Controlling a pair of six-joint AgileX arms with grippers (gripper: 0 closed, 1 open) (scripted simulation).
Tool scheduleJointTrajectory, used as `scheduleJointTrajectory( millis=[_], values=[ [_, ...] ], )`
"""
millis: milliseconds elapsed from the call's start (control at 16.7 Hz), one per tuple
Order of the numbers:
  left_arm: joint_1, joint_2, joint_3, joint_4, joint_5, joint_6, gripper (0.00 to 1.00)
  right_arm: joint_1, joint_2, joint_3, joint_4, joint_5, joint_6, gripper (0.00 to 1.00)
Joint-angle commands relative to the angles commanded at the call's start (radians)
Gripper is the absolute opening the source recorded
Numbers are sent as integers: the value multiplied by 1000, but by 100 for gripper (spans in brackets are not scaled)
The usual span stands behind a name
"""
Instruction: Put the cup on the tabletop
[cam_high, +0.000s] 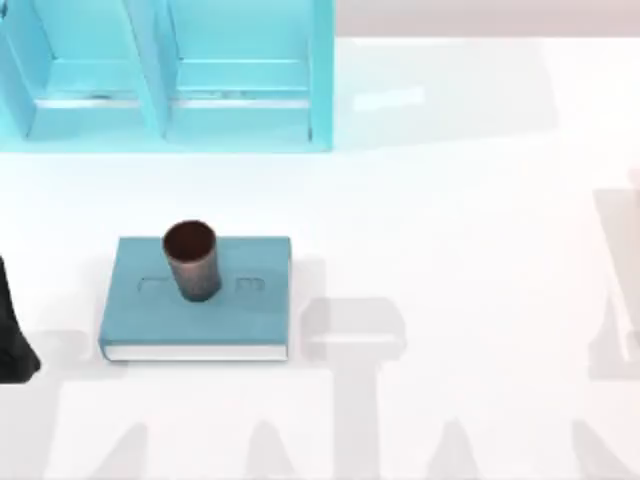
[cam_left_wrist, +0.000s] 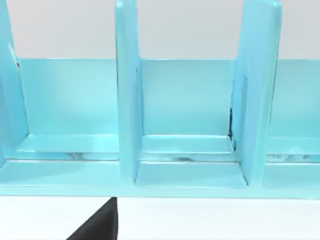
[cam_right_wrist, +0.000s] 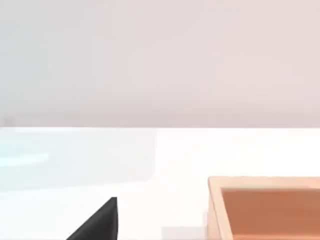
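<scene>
Reddish-brown cup (cam_high: 190, 260), teal book (cam_high: 196, 300), light-blue shelf unit (cam_high: 165, 75), white tabletop (cam_high: 450, 220)

A light-blue shelf (cam_left_wrist: 187, 110) with upright dividers (cam_left_wrist: 127, 95) stands on the white worktop (cam_left_wrist: 215, 220); a dark end effector finger (cam_left_wrist: 100, 225) juts in low.

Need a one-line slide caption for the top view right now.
Cup upright on the teal book, blue shelf unit behind, on white tabletop.

One cup (cam_high: 190, 259) stands on one teal book (cam_high: 240, 315), both on a single white counter (cam_high: 470, 250). There is one light-blue shelf unit (cam_high: 165, 75) and one orange-brown open box (cam_right_wrist: 265, 207).
</scene>
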Motion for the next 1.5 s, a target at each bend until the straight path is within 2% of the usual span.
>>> scheduleJointTrajectory(
  millis=[300, 600, 900, 1500],
  values=[
    [0, 0, 0, 0, 0, 0, 100, 24, 52, 57, -31, 10, 23, 100],
    [0, 0, 0, 0, 0, 0, 100, 143, 314, 334, -183, 61, 135, 100],
    [0, 0, 0, 0, 0, 0, 100, 328, 727, 770, -424, 140, 313, 100],
    [0, 0, 0, 0, 0, 0, 100, 753, 1701, 1793, -997, 318, 735, 100]
  ],
)
